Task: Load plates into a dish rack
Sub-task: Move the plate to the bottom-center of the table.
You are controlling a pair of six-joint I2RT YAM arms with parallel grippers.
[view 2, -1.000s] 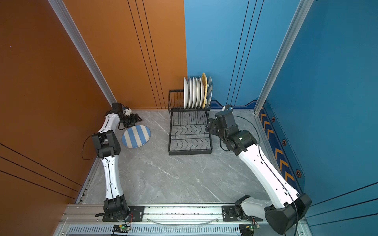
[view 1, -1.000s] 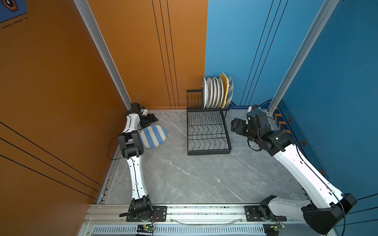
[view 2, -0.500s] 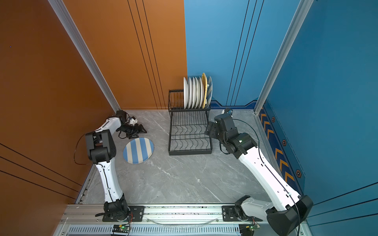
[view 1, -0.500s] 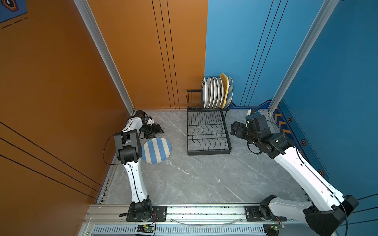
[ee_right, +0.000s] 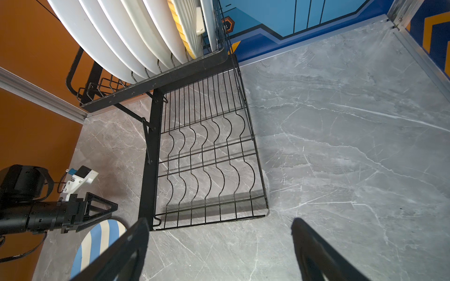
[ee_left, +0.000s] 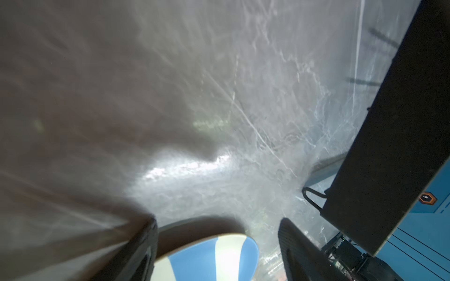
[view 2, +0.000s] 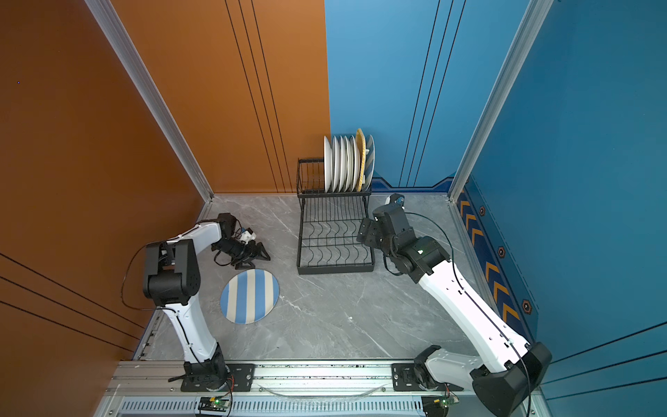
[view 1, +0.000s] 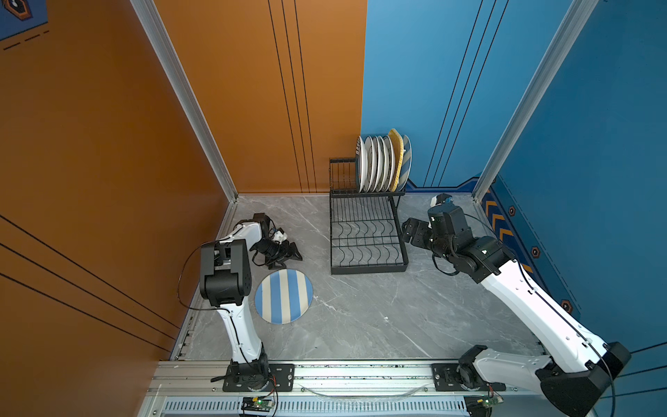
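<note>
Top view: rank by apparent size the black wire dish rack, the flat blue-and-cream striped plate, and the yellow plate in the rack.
1. black wire dish rack
2. blue-and-cream striped round plate, lying flat
3. yellow woven plate, edge-on and farther away, so it only looks smallest
</note>
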